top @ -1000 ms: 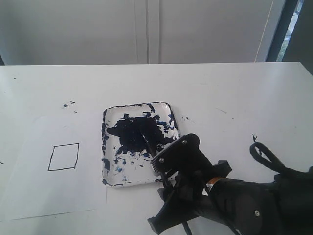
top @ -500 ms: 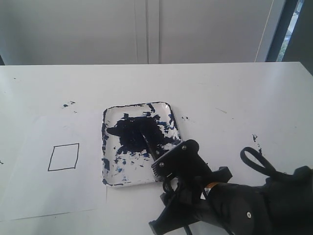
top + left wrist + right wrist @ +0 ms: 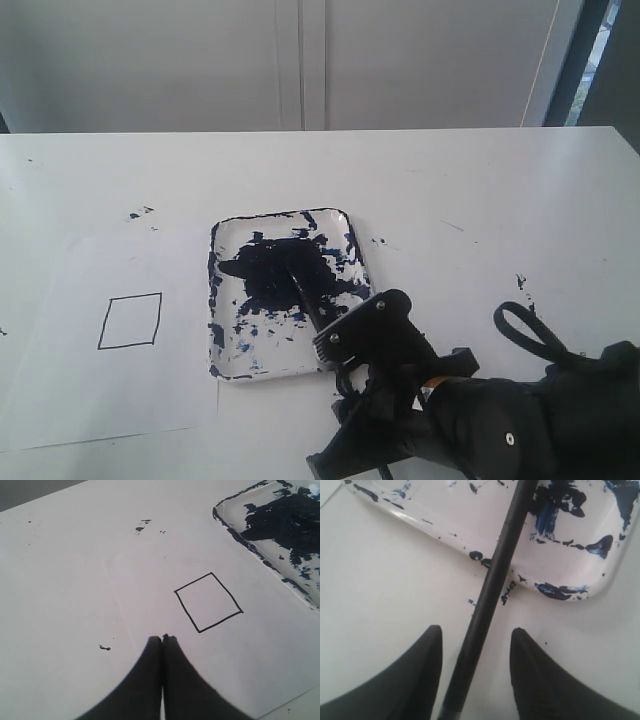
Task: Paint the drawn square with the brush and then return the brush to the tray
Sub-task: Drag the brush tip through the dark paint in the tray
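The brush (image 3: 305, 293) lies with its dark tip in the paint of the tray (image 3: 213, 262), its handle sloping out over the near rim. In the right wrist view the black handle (image 3: 492, 585) runs between the fingers of my right gripper (image 3: 476, 632), which stands open with a gap on both sides. The tray's rim (image 3: 570, 597) lies just beyond the fingertips. The drawn square (image 3: 130, 320) is blank on the white paper. My left gripper (image 3: 162, 638) is shut and empty, held level, high above the table and well away from the square (image 3: 208, 602).
The white paper sheet (image 3: 60, 390) covers the table's left side beside the tray. Paint specks (image 3: 138, 214) dot the table behind the paper, and more (image 3: 521, 281) lie to the right. My bulky right arm (image 3: 500, 430) fills the near right corner.
My right gripper has shifted slightly down and toward the near table edge along the brush handle. The brush, tray and square have not moved.
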{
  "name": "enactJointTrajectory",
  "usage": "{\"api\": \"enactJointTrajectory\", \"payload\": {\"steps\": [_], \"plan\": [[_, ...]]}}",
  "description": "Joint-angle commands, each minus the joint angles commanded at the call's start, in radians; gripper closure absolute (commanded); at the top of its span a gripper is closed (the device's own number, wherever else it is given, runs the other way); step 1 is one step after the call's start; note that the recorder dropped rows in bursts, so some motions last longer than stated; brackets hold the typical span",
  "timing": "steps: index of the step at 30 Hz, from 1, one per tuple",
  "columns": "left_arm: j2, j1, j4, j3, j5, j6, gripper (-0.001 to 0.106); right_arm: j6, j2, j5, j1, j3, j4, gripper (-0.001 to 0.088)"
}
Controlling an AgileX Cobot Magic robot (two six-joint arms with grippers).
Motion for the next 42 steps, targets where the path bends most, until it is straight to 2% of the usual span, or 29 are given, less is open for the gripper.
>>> {"api": "enactJointTrajectory", "payload": {"steps": [12,27,35,42], "plan": [[0.0,0.0,0.0,0.0,0.0,0.0,0.105,0.0,0.039,0.01,0.0,0.0,0.011,0.051],[0.0,0.0,0.0,0.0,0.0,0.0,0.105,0.0,0.041,-0.006,0.0,0.0,0.011,0.087],[0.0,0.0,0.0,0.0,0.0,0.0,0.105,0.0,0.02,-0.015,0.0,0.0,0.079,0.0868],[0.0,0.0,0.0,0.0,0.0,0.0,0.105,0.0,-0.142,0.023,0.0,0.0,0.083,0.0868]]}}
